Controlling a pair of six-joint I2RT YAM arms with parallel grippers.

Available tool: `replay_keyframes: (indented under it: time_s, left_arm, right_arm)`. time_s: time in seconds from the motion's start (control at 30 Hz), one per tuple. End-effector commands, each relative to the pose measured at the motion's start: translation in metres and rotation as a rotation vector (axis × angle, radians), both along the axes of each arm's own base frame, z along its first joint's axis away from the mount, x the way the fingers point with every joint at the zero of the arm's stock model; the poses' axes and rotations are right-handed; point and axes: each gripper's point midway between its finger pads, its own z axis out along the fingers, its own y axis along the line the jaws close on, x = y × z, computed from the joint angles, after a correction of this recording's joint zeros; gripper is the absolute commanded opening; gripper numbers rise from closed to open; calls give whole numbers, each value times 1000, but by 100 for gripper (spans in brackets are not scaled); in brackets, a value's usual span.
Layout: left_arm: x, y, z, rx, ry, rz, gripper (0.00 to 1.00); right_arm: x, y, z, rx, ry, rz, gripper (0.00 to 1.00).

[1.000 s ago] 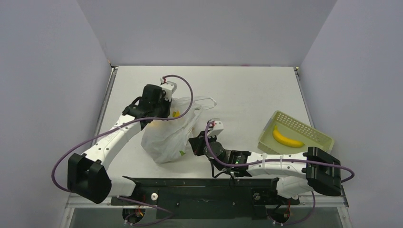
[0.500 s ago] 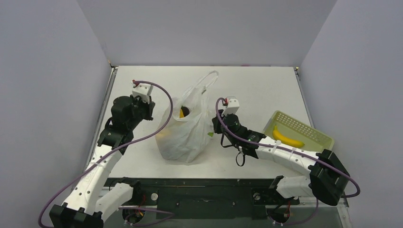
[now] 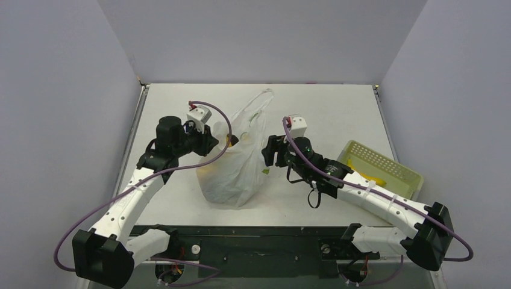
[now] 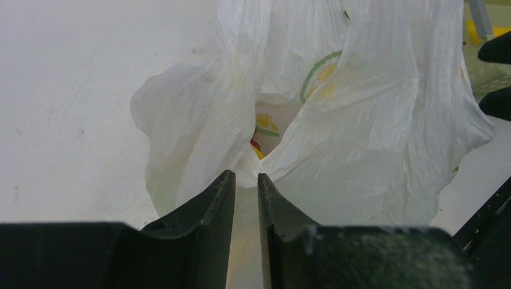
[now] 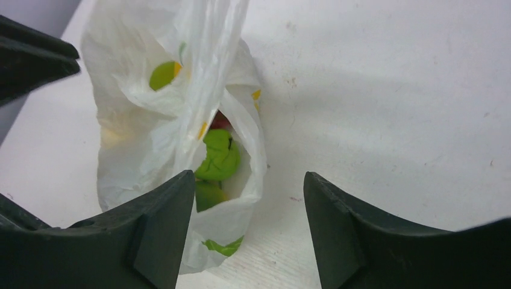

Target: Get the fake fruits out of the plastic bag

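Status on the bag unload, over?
Left claw nearly closed, plastic bag film behind the fingers, gap empty. Right claw open beside the bag. Green fruit inside, folds partly covering it.

The right hand (image 5: 248, 180), fingers spread, faces the plastic bag (image 5: 138, 138) showing green fruit (image 5: 220, 158).

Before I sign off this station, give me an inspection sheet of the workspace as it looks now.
Surface: white table, faint specks.
Job's things: plastic bag standing, mouth open; yellow fruit and green fruit inside.
Clutter: perforated basket at right, partly hidden.
Grippers: left gripper jaws narrowly apart, bag film beyond, nothing between; right gripper open beside the bag.
Cables: purple cables looping loosely, one each side.
Surroundings: plain walls on three sides.
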Motion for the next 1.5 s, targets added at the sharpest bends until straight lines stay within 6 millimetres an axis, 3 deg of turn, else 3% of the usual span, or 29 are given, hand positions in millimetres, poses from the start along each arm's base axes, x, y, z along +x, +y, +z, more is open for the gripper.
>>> replay_keyframes:
  time_s: [0.0, 0.17, 0.27, 0.33, 0.4, 0.53, 0.6, 0.7, 0.73, 0.87, 1.0, 1.1, 1.2, 1.23, 1.27, 1.3, 1.33, 1.47]
  left_arm:
    - [-2, -10, 38, -55, -97, -49, 23]
    - [-7, -13, 38, -39, -118, -76, 29]
    - [-8, -16, 35, -29, -117, -89, 30]
    - [-9, -20, 31, -19, -108, -97, 31]
    - [-8, -23, 27, -17, -91, -103, 32]
    - [-4, -28, 16, -28, -51, -101, 35]
    - [-1, -30, 11, -37, -12, -89, 36]
    - [1, -31, 10, -47, 16, -77, 36]
    - [2, -31, 10, -53, 21, -66, 36]
    - [4, -24, 18, -101, 29, -5, 37]
    - [5, -25, 28, -156, 58, 7, 37]
    - [-3, -27, 36, -232, 137, 19, 35]
    - [-23, -18, 52, -346, 282, 58, 24]
    - [-29, -15, 47, -414, 356, 107, 24]
    - [-35, -14, 61, -468, 329, 115, 25]
    - [-41, -14, 53, -527, 387, 147, 26]
    - [-48, -13, 67, -567, 341, 141, 27]
    - [-61, 8, 72, -677, 342, 321, 35]
  right_arm:
    - [8, 1, 56, 52, -99, 33, 64]
    - [31, 10, 83, 102, -145, 68, 66]
    - [58, -1, 84, 115, -131, -20, 66]
    - [75, 1, 73, 119, -105, -33, 66]
    - [85, 14, 74, 140, -98, 16, 64]
    - [85, 48, 73, 152, -80, 137, 56]
    - [89, 56, 72, 141, -63, 143, 42]
    - [90, 57, 67, 119, -7, 129, 3]
    - [88, 58, 76, 128, -14, 137, 0]
    - [56, 74, 100, 178, -23, 279, 0]
    - [3, 92, 113, 187, -58, 474, 0]
    - [-31, 97, 105, 161, -81, 544, 0]
    - [-47, 99, 102, 189, -98, 592, 0]
    - [-52, 98, 96, 192, -89, 607, 0]
    - [-59, 101, 96, 205, -90, 647, 0]
    - [-62, 101, 94, 203, -86, 667, 0]
    - [-69, 103, 91, 190, -84, 703, 0]
    - [-87, 99, 85, 142, -111, 762, 0]
